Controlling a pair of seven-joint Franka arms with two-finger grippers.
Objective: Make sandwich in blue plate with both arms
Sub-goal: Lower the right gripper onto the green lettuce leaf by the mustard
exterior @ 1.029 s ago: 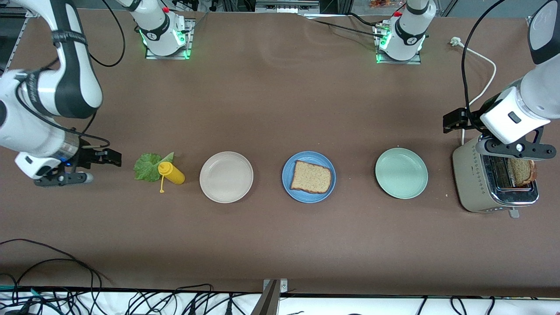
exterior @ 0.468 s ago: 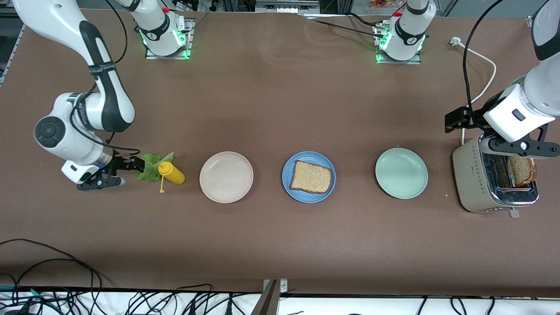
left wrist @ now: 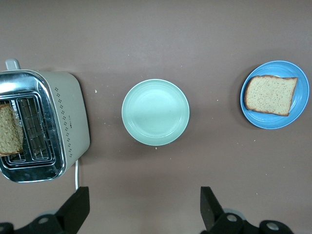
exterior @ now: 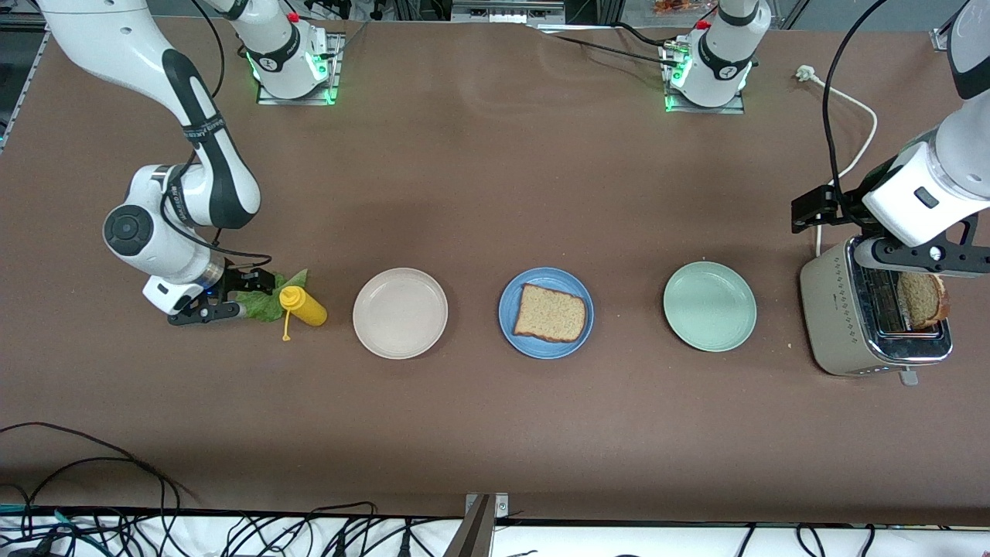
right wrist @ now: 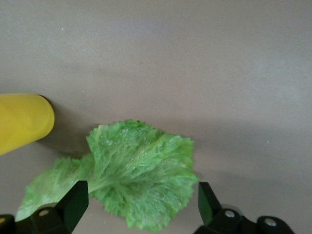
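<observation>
Right gripper (right wrist: pixel 139 207) hung low over the lettuce leaf (right wrist: pixel 131 170) on the tabletop (exterior: pixel 495 193), its fingers spread wide on either side of the leaf, holding nothing. Beside the leaf lay a yellow squeeze bottle (exterior: pixel 304 306). Left gripper (left wrist: pixel 144 207), also wide open and empty, hovered over the toaster (exterior: pixel 866 317), where a bread slice (exterior: pixel 920 298) stood in a slot. Another slice (exterior: pixel 549 313) lay on the blue plate (exterior: pixel 510 325), between a beige plate (exterior: pixel 400 312) and a pale green plate (exterior: pixel 709 305).

three plates (exterior: pixel 400 312); two bread slices (exterior: pixel 550 312); one lettuce leaf (exterior: pixel 259 303); one bottle (exterior: pixel 303 305); one toaster (exterior: pixel 866 325).
</observation>
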